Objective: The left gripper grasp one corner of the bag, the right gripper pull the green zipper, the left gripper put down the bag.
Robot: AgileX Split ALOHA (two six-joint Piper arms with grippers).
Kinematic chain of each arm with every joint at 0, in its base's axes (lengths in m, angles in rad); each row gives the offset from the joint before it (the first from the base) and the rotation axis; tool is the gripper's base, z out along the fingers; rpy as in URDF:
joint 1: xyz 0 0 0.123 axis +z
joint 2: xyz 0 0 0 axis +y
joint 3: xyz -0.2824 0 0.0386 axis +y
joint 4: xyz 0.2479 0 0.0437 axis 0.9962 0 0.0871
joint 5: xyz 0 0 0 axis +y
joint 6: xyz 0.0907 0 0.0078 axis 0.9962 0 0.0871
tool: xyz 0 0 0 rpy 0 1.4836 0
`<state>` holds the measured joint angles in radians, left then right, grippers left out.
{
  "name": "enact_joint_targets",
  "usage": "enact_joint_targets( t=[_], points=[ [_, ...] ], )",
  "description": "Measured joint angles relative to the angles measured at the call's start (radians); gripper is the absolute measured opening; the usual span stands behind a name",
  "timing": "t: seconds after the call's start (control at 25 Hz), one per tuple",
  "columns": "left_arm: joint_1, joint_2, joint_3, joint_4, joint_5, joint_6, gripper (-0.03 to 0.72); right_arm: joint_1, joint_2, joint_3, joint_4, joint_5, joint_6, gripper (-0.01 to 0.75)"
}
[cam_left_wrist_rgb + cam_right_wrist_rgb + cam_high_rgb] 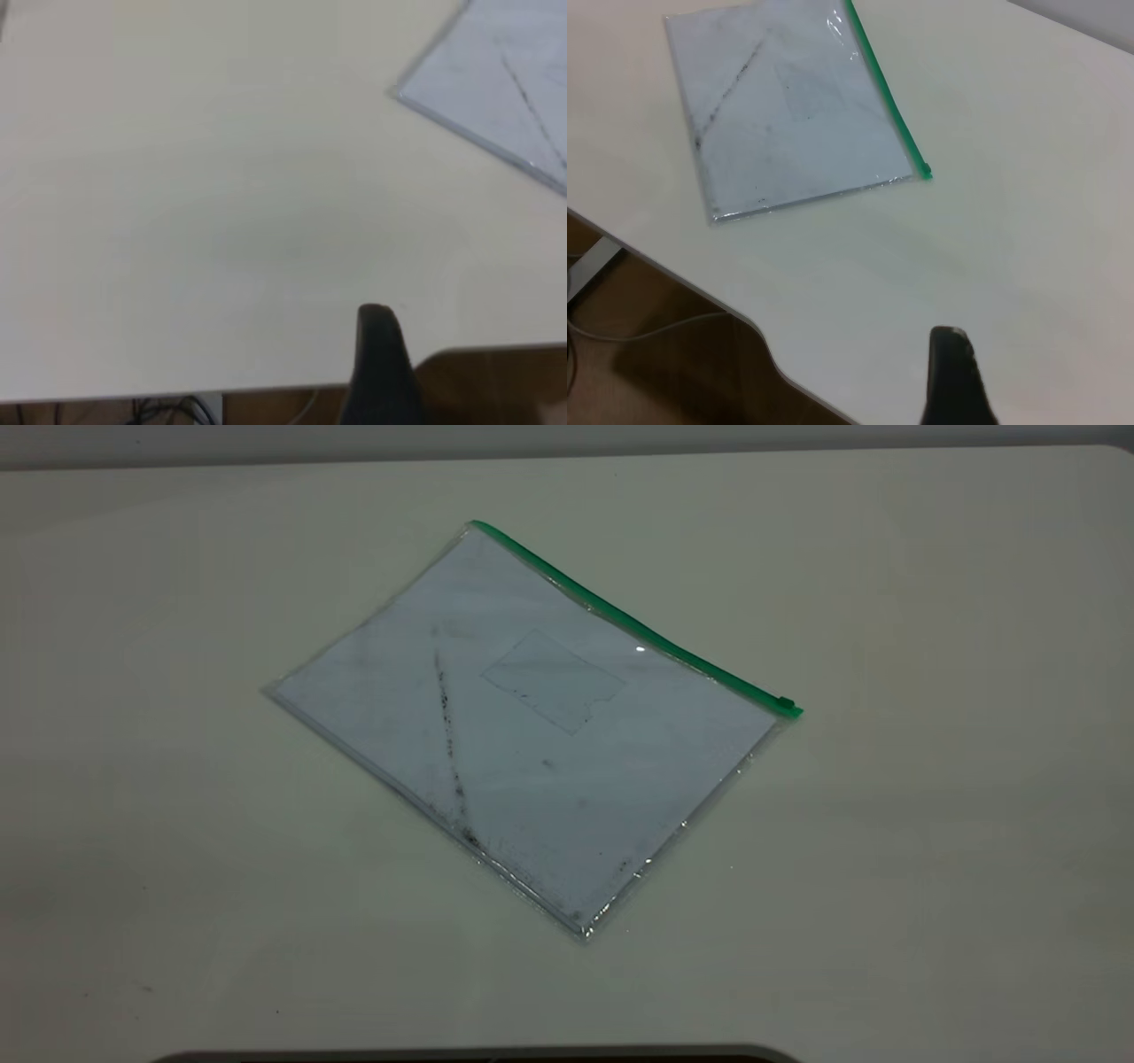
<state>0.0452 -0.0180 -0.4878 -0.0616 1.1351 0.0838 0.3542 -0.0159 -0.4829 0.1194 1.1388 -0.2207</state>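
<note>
While the bag (pixel 532 726) lies flat on the tabletop (pixel 930 868), you have neither arm in the exterior view. Its zipper (pixel 633 627) runs along the far long edge, with the slider (pixel 785 703) at the end nearer the right arm's side. A white sheet (pixel 523 771) with a dark diagonal smudge sits inside. Nothing touches the bag. In the left wrist view you see one black finger of the left hand (pixel 381 363) over the tabletop's near edge, well apart from a bag corner without green. In the right wrist view one finger of the right hand (pixel 954 376) hangs over bare tabletop, well apart from the slider end. You cannot tell whether either hand is released or clenched.
</note>
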Motion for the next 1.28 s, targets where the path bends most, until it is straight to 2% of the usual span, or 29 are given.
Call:
enact_joint_targets(
  t=[0.56, 0.64, 0.96, 1.08, 1.28],
  points=[
    [0.001, -0.001, 0.000, 0.000, 0.001, -0.001, 0.590, -0.010, 0.000, 0.000, 0.001, 0.000, 0.000, 0.520],
    [0.001, -0.001, 0.000, 0.000, 0.001, -0.001, 0.590, -0.063, 0.000, 0.000, 0.003, 0.000, 0.000, 0.520],
    [0.001, -0.001, 0.000, 0.000, 0.001, -0.001, 0.590, -0.382, 0.000, 0.000, 0.001, 0.000, 0.000, 0.520],
    [0.001, -0.001, 0.000, 0.000, 0.001, -0.001, 0.590, -0.431, 0.000, 0.000, -0.002, 0.000, 0.004, 0.520],
    [0.001, -0.001, 0.000, 0.000, 0.001, -0.001, 0.590, -0.436, 0.000, 0.000, -0.042, -0.001, 0.058, 0.520]
  ],
)
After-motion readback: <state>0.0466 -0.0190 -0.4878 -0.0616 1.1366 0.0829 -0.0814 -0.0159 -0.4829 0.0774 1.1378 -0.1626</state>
